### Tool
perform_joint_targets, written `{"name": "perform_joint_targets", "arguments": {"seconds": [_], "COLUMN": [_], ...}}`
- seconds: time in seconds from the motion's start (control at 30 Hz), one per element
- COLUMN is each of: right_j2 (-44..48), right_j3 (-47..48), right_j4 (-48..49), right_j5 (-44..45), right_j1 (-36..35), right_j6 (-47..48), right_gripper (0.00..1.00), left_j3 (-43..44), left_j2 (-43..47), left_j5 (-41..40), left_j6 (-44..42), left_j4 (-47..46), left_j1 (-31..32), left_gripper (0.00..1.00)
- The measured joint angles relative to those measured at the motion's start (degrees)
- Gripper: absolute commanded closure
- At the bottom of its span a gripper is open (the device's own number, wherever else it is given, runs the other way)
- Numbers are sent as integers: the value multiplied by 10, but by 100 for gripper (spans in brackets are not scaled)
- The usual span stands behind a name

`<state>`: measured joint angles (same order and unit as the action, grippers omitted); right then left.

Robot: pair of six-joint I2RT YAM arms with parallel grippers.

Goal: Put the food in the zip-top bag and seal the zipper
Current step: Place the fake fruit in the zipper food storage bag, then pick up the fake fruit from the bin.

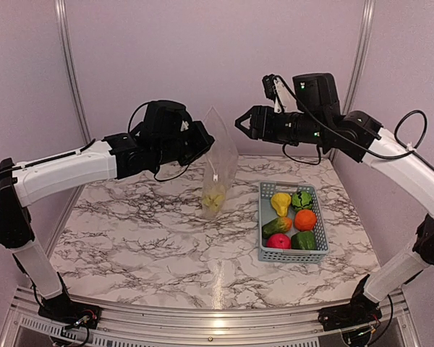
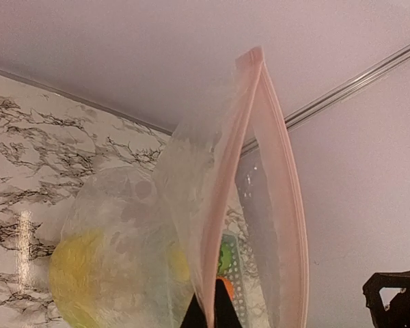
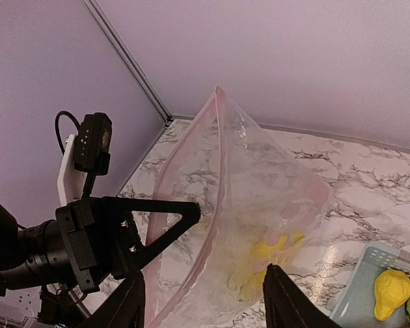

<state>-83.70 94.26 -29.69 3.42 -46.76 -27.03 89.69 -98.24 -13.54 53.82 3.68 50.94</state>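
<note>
Noting bag (image 1: pixel 220 163) hanging upright mid-table, pinched at its edge by left gripper (image 1: pixel 207 138), blocking the straight line toward right gripper (image 1: pixel 240 123). Seeing open air between the spread right fingers and the bag. Finding mouth (image 2: pixel 263 157) parting into a wide opening. Leaving bare tabletop (image 1: pixel 130 238) left of the bag. Counting basket (image 1: pixel 292 256) as crowding the right side.

I see the zip-top bag (image 2: pixel 140 205) hanging, mouth open w/ both zipper (image 2: pixel 227 184) strips apart; yellow food (image 2: pixel 78 280) in the btm, marble table (image 2: pixel 27 137) behind.
</note>
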Motion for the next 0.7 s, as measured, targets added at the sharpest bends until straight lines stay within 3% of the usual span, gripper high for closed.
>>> {"name": "perform_joint_targets", "arguments": {"seconds": [0.27,0.7], "right_j2": [-19,42], "right_j3": [-19,-183], "right_j4": [-44,-82], "right_j5": [-25,-43], "right_j1": [19,188], "right_j6": [12,31], "right_gripper": [49,51], "left_j3": [0,21], "left_j2": [7,143], "left_j5": [32,-17], "left_j6": [-54,-230], "left_j4": [44,289], "left_j1": [0,-11], "left_gripper": [100,100]}}
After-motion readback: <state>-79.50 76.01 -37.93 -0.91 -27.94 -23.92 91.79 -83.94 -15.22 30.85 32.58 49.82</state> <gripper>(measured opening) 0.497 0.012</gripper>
